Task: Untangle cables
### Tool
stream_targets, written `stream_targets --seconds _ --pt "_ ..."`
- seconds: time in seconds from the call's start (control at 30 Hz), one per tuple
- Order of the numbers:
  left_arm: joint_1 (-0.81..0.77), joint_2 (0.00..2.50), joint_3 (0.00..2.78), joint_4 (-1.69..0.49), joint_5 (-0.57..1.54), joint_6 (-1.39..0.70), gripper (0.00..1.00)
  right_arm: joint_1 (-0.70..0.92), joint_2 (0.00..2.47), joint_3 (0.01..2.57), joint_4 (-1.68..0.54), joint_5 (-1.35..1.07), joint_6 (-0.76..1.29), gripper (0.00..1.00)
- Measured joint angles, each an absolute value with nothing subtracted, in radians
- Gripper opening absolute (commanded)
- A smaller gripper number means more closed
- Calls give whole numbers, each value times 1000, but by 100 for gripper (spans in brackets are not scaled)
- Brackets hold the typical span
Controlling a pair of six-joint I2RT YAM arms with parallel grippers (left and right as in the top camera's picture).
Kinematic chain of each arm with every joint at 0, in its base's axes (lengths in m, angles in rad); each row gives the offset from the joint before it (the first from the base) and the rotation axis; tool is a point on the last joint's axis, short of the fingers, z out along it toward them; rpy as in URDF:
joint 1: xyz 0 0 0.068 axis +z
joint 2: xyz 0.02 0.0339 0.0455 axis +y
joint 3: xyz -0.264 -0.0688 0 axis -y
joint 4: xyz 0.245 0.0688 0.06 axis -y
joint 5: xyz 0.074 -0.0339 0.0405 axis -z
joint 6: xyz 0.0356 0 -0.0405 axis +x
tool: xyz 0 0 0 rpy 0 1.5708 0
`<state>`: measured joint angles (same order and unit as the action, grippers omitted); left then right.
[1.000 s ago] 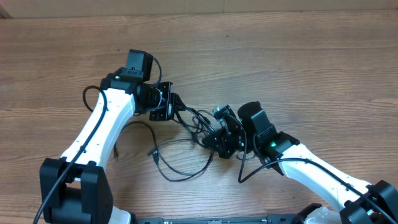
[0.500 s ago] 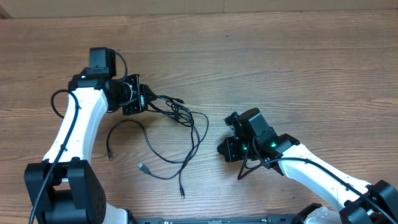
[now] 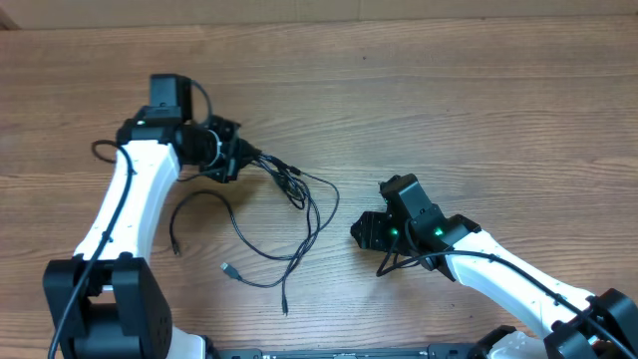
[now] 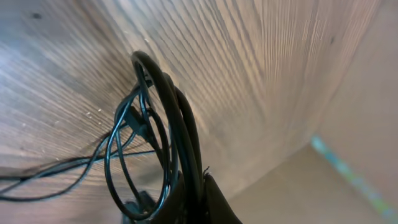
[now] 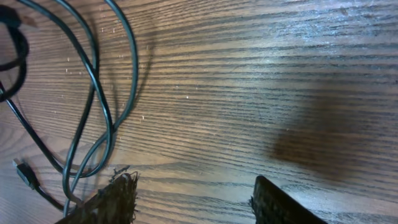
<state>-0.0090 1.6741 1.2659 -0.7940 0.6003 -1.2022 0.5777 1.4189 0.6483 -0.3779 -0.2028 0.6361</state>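
Note:
Several thin black cables (image 3: 283, 172) trail loosely over the wooden table from my left gripper (image 3: 227, 152), which is shut on a bunch of them. In the left wrist view the cable strands (image 4: 177, 118) loop up out of the closed left gripper (image 4: 198, 182). One cable ends in a silver plug (image 3: 228, 267). A separate curved cable (image 3: 199, 196) lies under the left arm. My right gripper (image 3: 365, 231) stands open to the right of the cables, with nothing between its fingers. In the right wrist view the right gripper (image 5: 193, 200) hovers over bare wood, with cable loops (image 5: 134, 62) at upper left.
The wooden table (image 3: 478, 110) stretches to the back and right. My right arm's own thick wire (image 3: 394, 267) hangs beside its wrist. The left arm's base (image 3: 110, 309) stands at the front left.
The left gripper pulled the cable bunch to the left, stretching it out of a knot. The right gripper let go of the cables, opened and drew back slightly.

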Motion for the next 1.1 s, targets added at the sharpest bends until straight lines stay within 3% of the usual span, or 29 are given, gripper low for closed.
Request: stream_targets --seconds 0.6,0.8,0.9,1.1 --pt "-268 1674 1266 -769 457 -931 6 578 1419 648 -134 -464 636 62" --pt "-305 1674 1266 -757 452 -881 9 578 1419 648 -17 -543 698 54" --pt "-335 1674 1266 -744 463 -878 4 578 1419 648 -12 -543 748 49" --pt "-369 1674 1266 -736 505 -887 4 578 1419 648 -11 -496 840 39"
